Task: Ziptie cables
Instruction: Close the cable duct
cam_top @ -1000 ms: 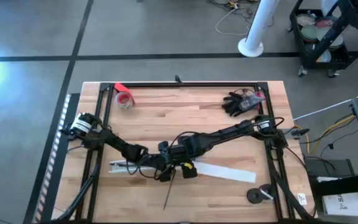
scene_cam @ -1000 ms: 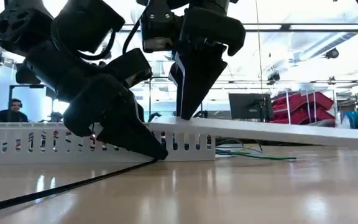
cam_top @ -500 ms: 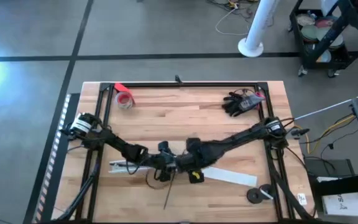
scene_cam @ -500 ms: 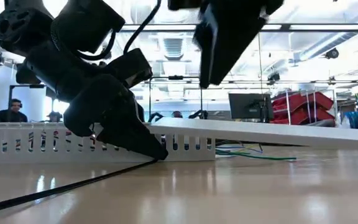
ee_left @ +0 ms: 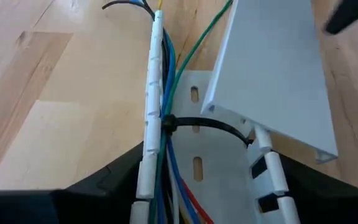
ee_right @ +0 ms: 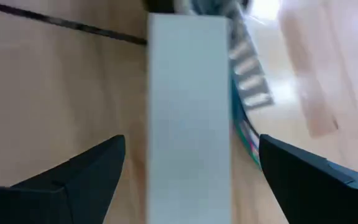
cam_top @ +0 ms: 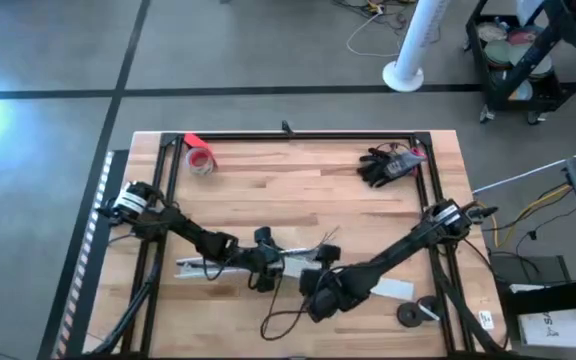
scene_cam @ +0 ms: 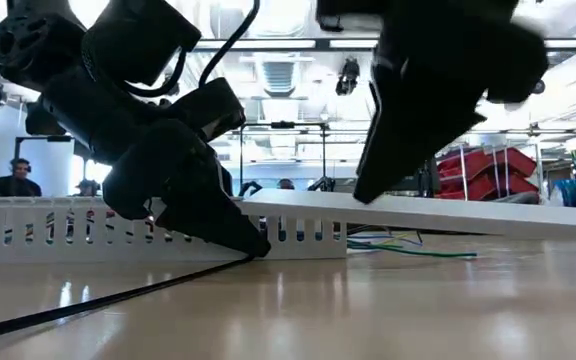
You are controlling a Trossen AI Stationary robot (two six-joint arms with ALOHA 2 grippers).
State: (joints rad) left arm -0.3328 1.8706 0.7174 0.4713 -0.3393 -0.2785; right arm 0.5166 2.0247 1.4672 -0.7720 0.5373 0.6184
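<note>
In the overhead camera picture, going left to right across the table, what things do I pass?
Red tape roll → left gripper → right gripper → black glove → small dark round object at the near right corner.

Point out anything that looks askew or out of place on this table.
The white cover strip sits tilted, one end propped on the slotted white tray instead of lying flat. The cables fan out loose past the black ziptie. A black glove lies at the far right corner.
</note>
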